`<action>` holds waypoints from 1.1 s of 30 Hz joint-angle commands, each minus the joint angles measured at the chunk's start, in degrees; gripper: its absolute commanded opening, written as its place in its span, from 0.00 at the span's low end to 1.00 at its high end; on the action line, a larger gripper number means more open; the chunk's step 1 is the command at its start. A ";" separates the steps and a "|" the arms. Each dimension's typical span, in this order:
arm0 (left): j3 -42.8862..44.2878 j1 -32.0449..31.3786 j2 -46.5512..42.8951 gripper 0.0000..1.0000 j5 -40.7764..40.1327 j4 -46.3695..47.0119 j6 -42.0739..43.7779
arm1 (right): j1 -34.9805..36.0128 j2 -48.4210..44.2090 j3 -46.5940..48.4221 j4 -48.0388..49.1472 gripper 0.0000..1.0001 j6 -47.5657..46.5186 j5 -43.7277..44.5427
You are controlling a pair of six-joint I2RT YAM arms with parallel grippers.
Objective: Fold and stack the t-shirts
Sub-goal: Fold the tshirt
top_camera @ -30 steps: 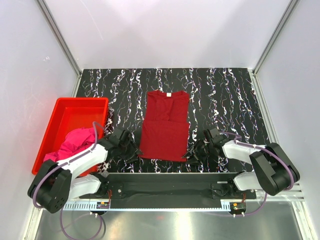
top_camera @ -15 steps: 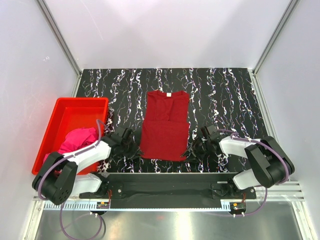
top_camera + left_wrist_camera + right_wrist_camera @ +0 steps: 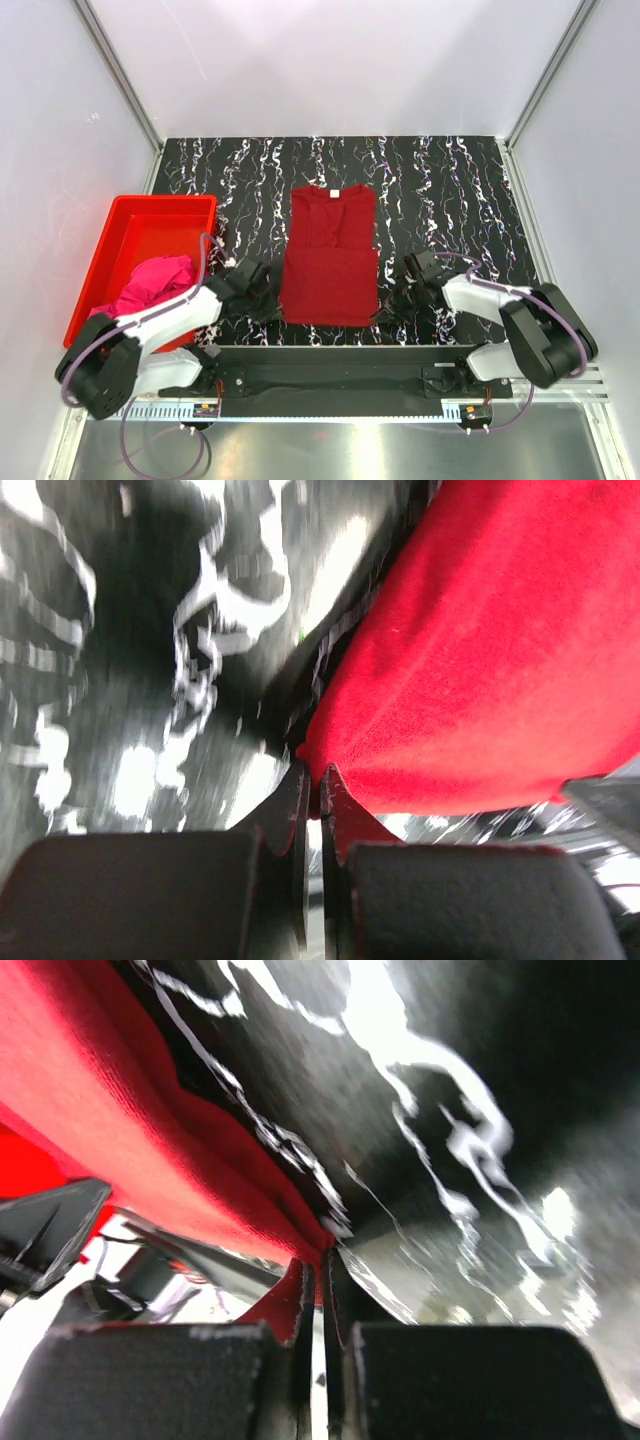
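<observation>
The dark crimson t-shirt (image 3: 330,255) lies flat on the marbled table, neck label at the far end. My left gripper (image 3: 272,303) is shut on its near left hem corner; the left wrist view shows red cloth (image 3: 480,670) pinched between the jaws (image 3: 317,780). My right gripper (image 3: 387,300) is shut on the near right hem corner, with the shirt's edge (image 3: 150,1150) caught at the jaw tips (image 3: 320,1265). The magenta pink t-shirt (image 3: 150,285) lies crumpled in the red bin (image 3: 150,215) at the left.
The red plastic bin stands along the left side of the table, close to my left arm. White walls and metal posts (image 3: 120,75) enclose the back and sides. The arms' base rail (image 3: 340,375) runs along the near edge.
Both grippers have closed in on the shirt's near corners and shut on them. The near hem has spread a little wider and straighter.
</observation>
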 commanded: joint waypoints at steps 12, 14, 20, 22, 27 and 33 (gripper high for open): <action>2.83 -30.63 -18.61 0.00 -18.15 -21.68 -17.87 | 11.68 -23.18 -0.33 -22.04 0.00 -3.48 2.24; 4.15 -35.55 -18.26 0.00 -20.17 -24.32 -21.30 | 12.92 -25.66 -0.68 -23.27 0.00 -1.29 1.72; 8.46 -40.58 -18.69 0.00 -22.11 -28.98 -24.21 | 14.15 -31.29 1.60 -30.13 0.00 -1.36 2.15; 11.08 -40.23 -19.58 0.00 -24.21 -31.08 -23.69 | 14.06 -31.30 3.35 -30.40 0.00 -1.54 2.33; 17.94 -28.75 -18.27 0.00 -22.30 -32.32 -14.12 | 13.98 -24.46 11.17 -32.76 0.00 -4.26 3.38; 26.74 -14.42 -12.12 0.00 -15.97 -31.45 2.48 | 9.60 -14.43 23.99 -35.49 0.00 -11.02 1.90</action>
